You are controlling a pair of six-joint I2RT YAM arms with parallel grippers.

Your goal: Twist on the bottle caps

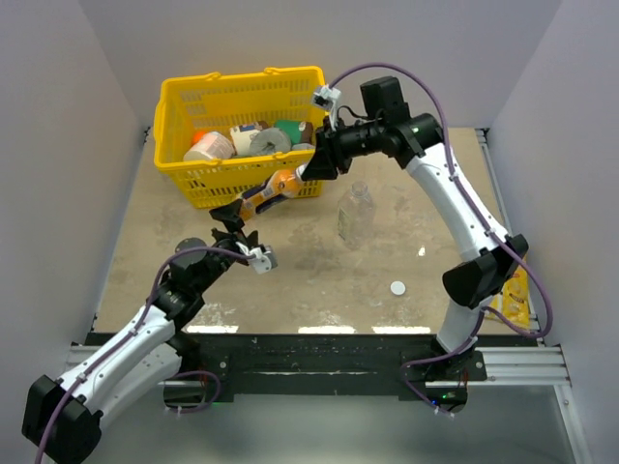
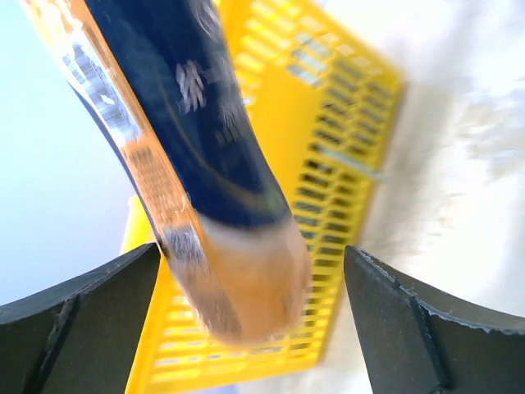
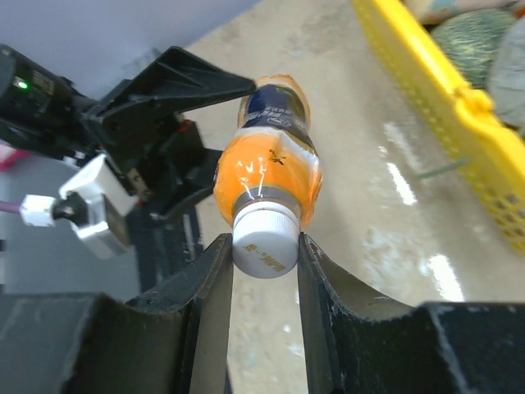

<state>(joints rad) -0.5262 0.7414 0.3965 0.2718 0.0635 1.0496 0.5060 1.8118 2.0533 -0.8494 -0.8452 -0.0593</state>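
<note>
Top external view shows a yellow basket (image 1: 242, 82) holding tubs (image 1: 209, 147) behind the orange bottle (image 1: 271, 190); right pincer (image 1: 304, 174) clenches its cap (image 3: 262, 245), left pincer (image 2: 250, 263) stands released around its base.

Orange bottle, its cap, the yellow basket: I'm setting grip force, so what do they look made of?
Orange bottle: probably thin clear plastic, glossy, with highlights and liquid showing through. White cap: opaque plastic, likely, with a dull sheen. Yellow basket: rigid moulded plastic, judging by slotted walls and even colour.
</note>
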